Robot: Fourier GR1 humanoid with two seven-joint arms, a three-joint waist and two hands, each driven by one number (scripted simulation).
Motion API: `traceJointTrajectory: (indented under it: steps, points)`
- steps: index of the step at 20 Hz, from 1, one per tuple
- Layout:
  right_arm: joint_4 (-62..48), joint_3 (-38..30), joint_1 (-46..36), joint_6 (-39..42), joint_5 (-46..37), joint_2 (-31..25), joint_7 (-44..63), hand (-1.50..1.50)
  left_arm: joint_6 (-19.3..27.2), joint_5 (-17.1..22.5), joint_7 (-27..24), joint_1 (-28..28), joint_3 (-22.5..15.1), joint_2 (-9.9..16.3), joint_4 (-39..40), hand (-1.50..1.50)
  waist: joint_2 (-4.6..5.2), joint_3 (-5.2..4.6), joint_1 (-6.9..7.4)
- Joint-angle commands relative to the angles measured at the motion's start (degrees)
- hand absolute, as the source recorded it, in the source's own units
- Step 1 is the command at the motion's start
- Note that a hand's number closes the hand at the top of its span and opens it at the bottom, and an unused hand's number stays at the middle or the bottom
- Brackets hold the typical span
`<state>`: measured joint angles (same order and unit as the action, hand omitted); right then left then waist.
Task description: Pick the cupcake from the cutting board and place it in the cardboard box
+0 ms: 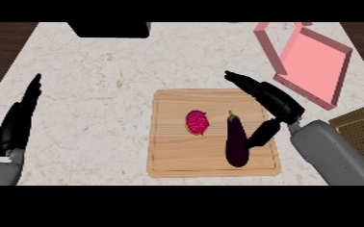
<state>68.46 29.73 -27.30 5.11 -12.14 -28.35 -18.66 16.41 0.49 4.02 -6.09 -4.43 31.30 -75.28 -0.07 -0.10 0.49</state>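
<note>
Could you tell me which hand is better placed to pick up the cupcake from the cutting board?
The right hand: it hangs open over the cutting board, beside the eggplant. The left hand rests open at the far left edge.

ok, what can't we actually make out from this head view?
- Box: pink, tilted; its inside floor is not readable.
- Dark block at the counter's far edge: cut off by the top band, identity unclear.
- Brown patch at right: cut by the picture's edge.
- Whether the right hand's thumb touches the eggplant: cannot tell.
- Cupcake: top only; sides unseen.
</note>
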Motion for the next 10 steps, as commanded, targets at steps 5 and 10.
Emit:
traceJointTrajectory:
  steps: [5, 10]
  points:
    - [2.1, 7.8, -9.7, 13.1, -7.2, 2.0, 18.7, -1.50, -0.7, -0.9, -1.9, -0.1, 1.1, -0.3, 1.5, 0.00, 0.00, 0.00, -0.16]
    - [-1.1, 6.3, -11.5, 17.0, -8.9, 9.7, 24.8, -1.50, -1.4, -1.7, -0.8, 0.2, 2.2, -1.5, 0.8, 0.00, 0.07, 0.08, -0.10]
